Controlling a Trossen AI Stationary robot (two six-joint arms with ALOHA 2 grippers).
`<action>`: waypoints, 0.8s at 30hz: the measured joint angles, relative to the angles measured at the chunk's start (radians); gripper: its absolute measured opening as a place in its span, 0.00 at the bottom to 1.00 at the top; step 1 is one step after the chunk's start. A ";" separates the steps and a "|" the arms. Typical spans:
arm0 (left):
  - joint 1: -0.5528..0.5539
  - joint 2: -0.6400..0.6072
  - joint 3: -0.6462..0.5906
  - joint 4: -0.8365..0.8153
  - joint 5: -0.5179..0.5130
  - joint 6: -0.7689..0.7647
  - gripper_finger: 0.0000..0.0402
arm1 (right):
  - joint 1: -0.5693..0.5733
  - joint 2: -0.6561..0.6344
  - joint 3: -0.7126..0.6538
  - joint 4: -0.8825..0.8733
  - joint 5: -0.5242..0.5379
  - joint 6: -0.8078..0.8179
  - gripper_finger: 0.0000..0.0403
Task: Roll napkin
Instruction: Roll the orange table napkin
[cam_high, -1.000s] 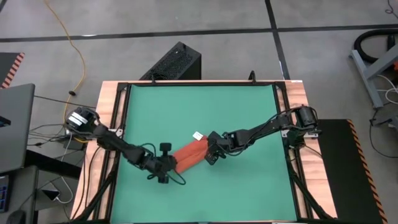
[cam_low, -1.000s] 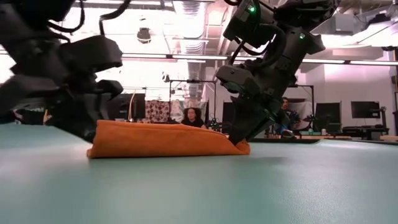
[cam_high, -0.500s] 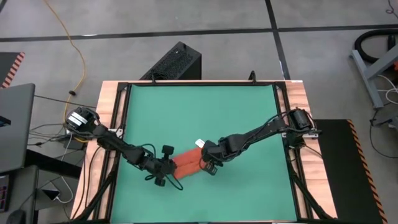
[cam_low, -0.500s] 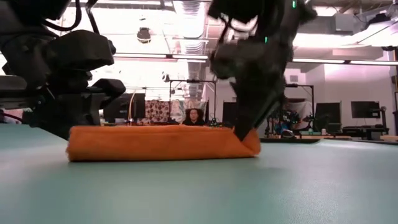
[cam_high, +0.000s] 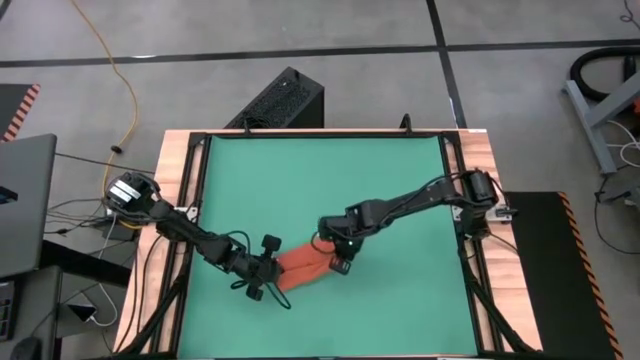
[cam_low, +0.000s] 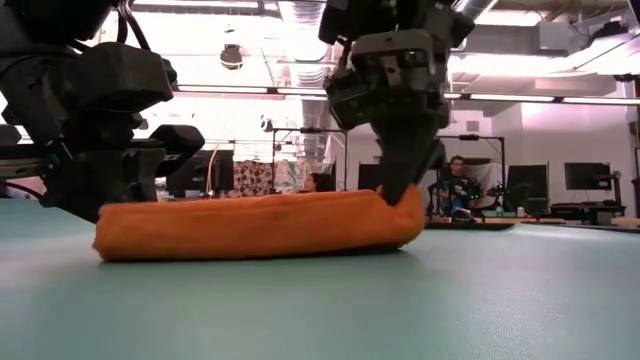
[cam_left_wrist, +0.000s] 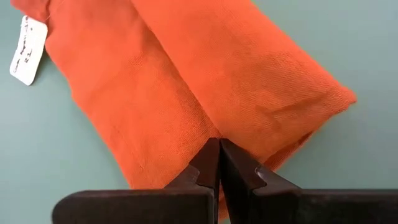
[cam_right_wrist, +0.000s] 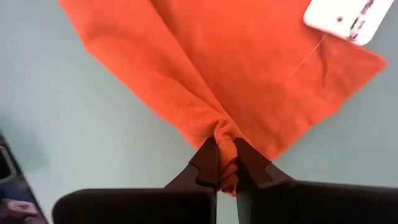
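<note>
The napkin (cam_high: 305, 267) lies as a narrow folded band on the green desk (cam_high: 320, 180), near the middle front to back and a little left of centre. Its long axis runs diagonally in the high view, from the left arm's side up toward the right arm's side.

Each end is covered by one end effector, so neither arm is clearly nearer.
- The left end effector (cam_left_wrist: 219, 163) is pressed together at the lower-left end. Whether cloth is caught between the tips cannot be told; they look closed on the fold's edge.
- The right end effector (cam_right_wrist: 226, 163) is clamped on a gathered pinch of cloth at the upper-right end, beside the white tag (cam_right_wrist: 346, 18).

In the low view that right-hand corner (cam_low: 408, 205) is lifted off the desk.

Judgement: the next roll would be turned across the short axis, both ends moved together.
</note>
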 joint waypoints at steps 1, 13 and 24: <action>0.000 0.000 0.000 0.000 0.001 0.004 0.00 | -0.014 0.000 0.001 0.006 -0.011 -0.005 0.08; 0.000 0.000 -0.001 -0.014 0.017 0.037 0.00 | -0.118 0.000 0.001 0.015 -0.090 -0.069 0.08; -0.002 -0.227 0.050 -0.201 -0.195 0.198 0.00 | -0.091 0.000 0.002 0.023 -0.082 -0.096 0.08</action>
